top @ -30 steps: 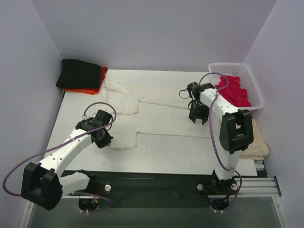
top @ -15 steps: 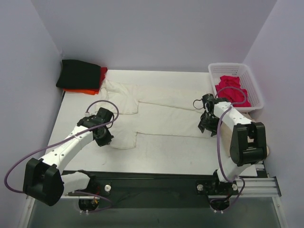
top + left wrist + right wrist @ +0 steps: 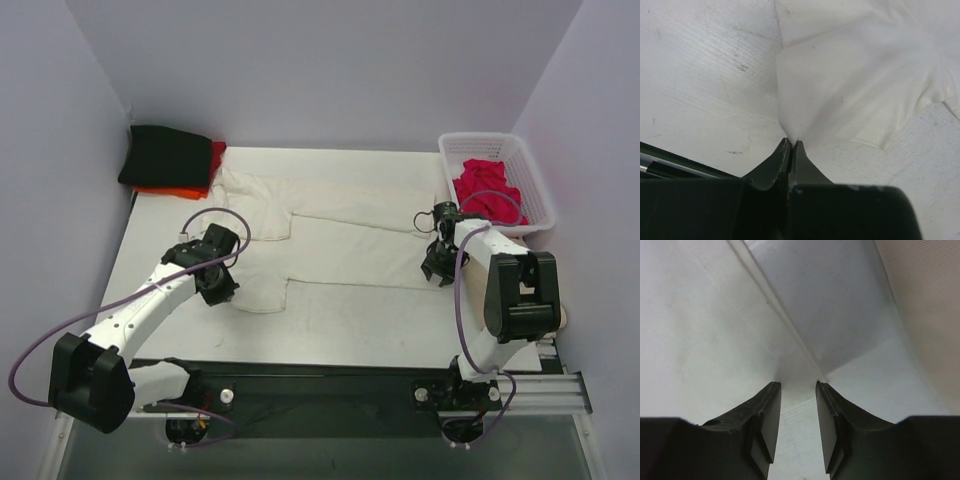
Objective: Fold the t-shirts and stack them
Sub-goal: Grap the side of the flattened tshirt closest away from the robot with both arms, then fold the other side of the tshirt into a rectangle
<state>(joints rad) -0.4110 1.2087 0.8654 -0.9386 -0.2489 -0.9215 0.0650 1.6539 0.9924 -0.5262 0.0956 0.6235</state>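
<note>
T-shirts, at least five:
- One cream-white t-shirt [image 3: 340,250], spread flat across the table [image 3: 380,335].
- One black t-shirt [image 3: 165,155], folded at the far left corner, on top of one orange-red t-shirt [image 3: 178,190].
- One crimson t-shirt [image 3: 490,190], heaped in the single white basket [image 3: 480,138].
- One beige t-shirt, folded at the right edge, in front of the basket.

Grippers, two:
- Left gripper [image 3: 791,145]: clamped on the cream-white shirt's near left edge.
- Right gripper [image 3: 798,390]: jaws parted at the shirt's right edge, holding nothing.

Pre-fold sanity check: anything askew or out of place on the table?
Minor only. In the far-left stack, the orange-red shirt pokes out unevenly under the black shirt. The crimson shirt lies crumpled in the basket. The cream shirt lies spread, one corner pinched by the left tool.
</note>
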